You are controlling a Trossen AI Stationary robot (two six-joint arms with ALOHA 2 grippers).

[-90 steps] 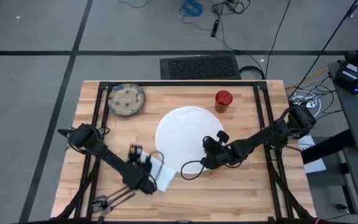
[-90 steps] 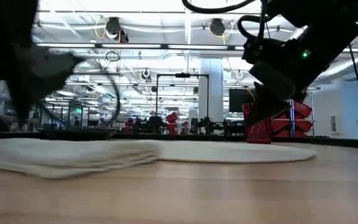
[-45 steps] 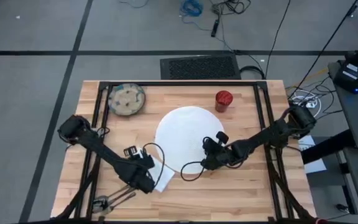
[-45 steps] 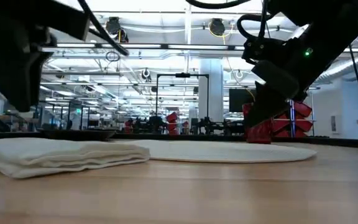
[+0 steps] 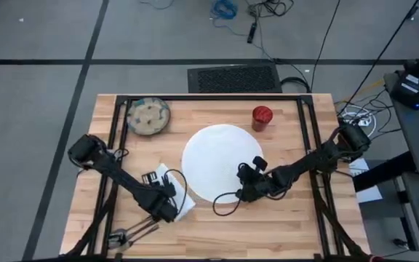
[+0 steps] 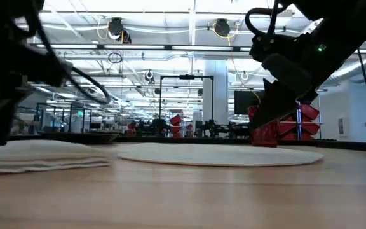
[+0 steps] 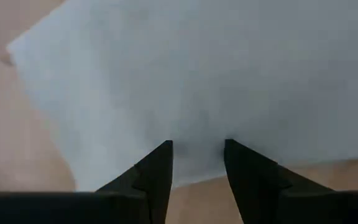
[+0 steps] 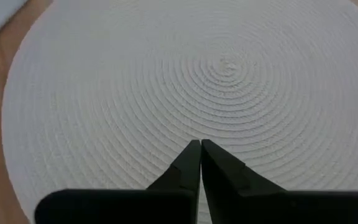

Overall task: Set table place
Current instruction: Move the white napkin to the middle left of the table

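Table [image 5: 282,225]: pale plank top on a black frame, carrying everything listed below.

Round white piece [image 5: 217,161]: the largest item, flat at the table's centre. My right wrist view shows a woven spiral texture on it, more like a mat than a glazed plate.

Napkin [image 5: 173,196]: white cloth, folded, lying flat on the wood just beside the round piece's near left edge, apart from it in the low view.

Bowl [image 5: 148,116]: speckled beige, at the far left corner, well apart from the rest.

Red cup [image 5: 261,117]: upright at the far right, near the round piece's rim but not touching it.

Cutlery [image 5: 132,234]: dark metal pieces at the near left edge of the table; I cannot tell them apart.

My left gripper [image 7: 196,163]: over the napkin's near edge, fingers spread with white cloth showing in the gap. Whether the tips touch the cloth I cannot tell.

My right gripper [image 8: 200,157]: at the round piece's near right edge, fingers pressed together with nothing between them, tips pointing across the woven surface.
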